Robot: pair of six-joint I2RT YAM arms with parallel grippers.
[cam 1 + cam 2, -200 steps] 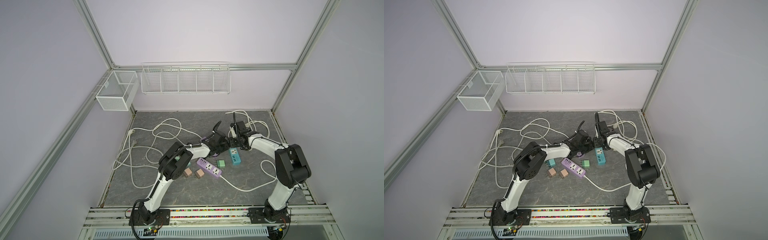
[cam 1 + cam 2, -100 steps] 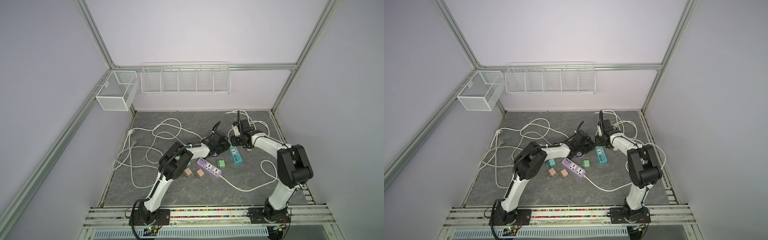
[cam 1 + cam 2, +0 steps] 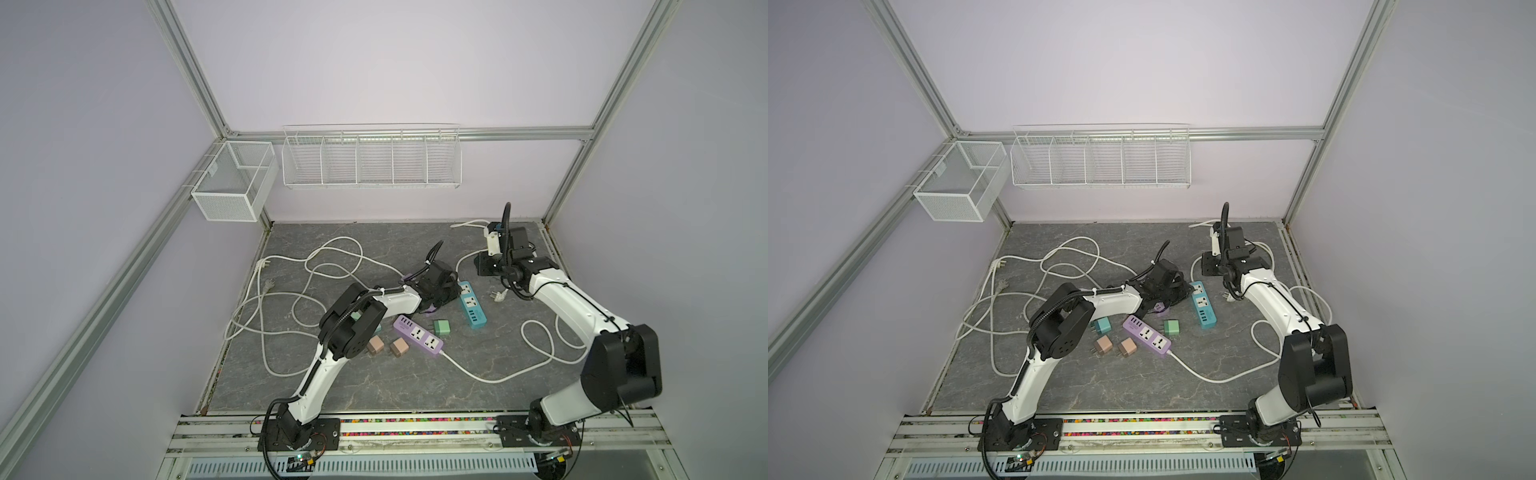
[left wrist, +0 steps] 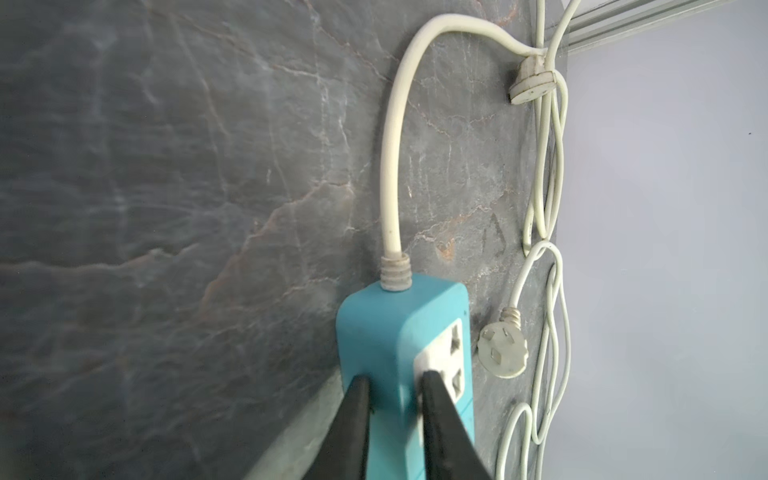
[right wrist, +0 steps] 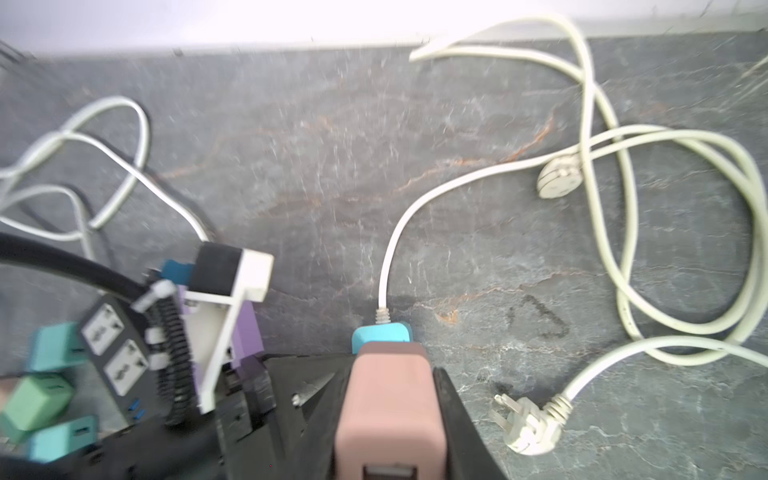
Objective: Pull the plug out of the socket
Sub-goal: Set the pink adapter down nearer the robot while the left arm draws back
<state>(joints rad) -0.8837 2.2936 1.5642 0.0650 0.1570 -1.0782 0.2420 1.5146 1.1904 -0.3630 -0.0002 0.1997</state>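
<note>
Left gripper [image 4: 395, 379] is clamped across the blue power strip [image 3: 471, 309], pinning it down against the pull. Right gripper [image 5: 390, 374] is closed on the pink plug [image 5: 386, 424], raised beside the strip's cord end, apparently clear of its socket [image 4: 454, 341].

Left end effector [image 3: 454, 292] touches blue socket strip [image 3: 473, 316]; purple strip [image 3: 417, 336] near.
</note>
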